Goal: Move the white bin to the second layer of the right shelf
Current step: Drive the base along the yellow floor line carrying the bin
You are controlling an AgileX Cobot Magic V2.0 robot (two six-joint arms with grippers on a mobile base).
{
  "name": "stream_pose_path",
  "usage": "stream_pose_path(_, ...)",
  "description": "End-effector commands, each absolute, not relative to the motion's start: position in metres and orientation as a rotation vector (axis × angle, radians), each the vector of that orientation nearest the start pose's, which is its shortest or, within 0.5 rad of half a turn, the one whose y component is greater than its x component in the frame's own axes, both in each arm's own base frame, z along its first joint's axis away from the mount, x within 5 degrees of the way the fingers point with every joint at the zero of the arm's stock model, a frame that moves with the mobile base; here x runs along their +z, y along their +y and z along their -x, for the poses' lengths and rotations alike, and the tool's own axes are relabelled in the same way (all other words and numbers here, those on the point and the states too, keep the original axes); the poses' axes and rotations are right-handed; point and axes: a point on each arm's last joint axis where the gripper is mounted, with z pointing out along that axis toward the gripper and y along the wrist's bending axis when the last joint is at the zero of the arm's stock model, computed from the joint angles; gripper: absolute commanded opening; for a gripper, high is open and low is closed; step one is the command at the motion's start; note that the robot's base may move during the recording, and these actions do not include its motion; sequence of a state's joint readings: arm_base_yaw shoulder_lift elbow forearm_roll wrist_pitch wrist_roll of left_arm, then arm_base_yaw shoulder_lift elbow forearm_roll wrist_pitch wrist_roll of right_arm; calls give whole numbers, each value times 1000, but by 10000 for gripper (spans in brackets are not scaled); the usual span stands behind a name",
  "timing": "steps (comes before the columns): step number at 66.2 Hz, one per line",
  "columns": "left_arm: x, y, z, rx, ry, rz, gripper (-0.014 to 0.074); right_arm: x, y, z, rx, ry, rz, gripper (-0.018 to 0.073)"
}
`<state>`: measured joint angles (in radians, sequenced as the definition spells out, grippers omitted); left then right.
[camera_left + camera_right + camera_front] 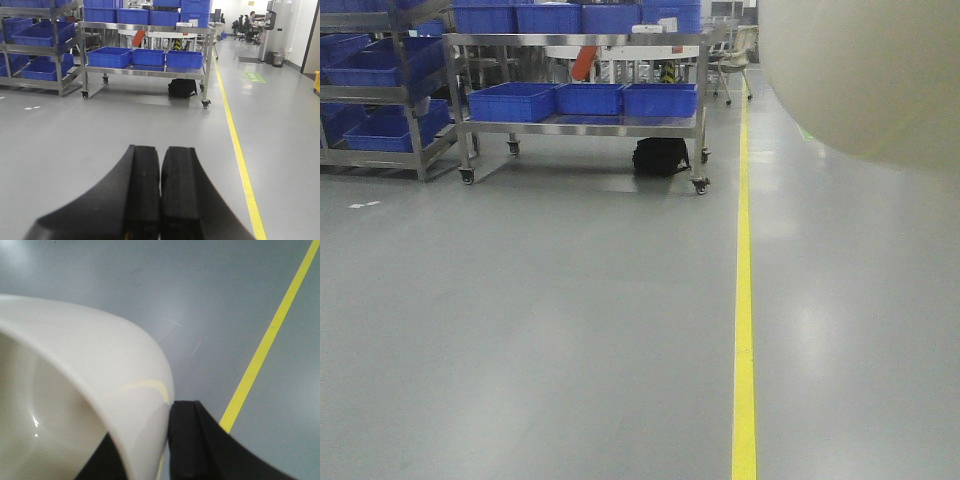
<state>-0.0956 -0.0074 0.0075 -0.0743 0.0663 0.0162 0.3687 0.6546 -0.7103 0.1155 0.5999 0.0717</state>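
Note:
The white bin [90, 370] fills the left of the right wrist view, its glossy rim clamped between the black fingers [187, 440] of my right gripper [150, 450], one inside the wall and one outside. It hangs above the grey floor. In the front view the same white bin [865, 70] fills the upper right corner. My left gripper [160, 165] is shut and empty, its black jaws together, pointing across the floor at the steel cart. The roller shelf level is out of view.
A wheeled steel cart [580, 125] with blue crates [585, 98] stands ahead, a black bag [660, 156] under it. A steel rack [380, 110] of blue crates is at the far left. A yellow floor line [744, 300] runs forward on the right. Open grey floor lies between.

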Motion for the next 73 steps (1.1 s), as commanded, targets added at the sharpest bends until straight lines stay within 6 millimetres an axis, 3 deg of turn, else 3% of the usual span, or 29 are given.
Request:
stream_pose_path(1, 200, -6, -57, -134, 1500, -25, 85, 361, 51, -118, 421, 1907, 225, 53)
stream_pose_path(73, 200, -6, -57, -134, 1500, -25, 85, 361, 51, -118, 421, 1907, 225, 53)
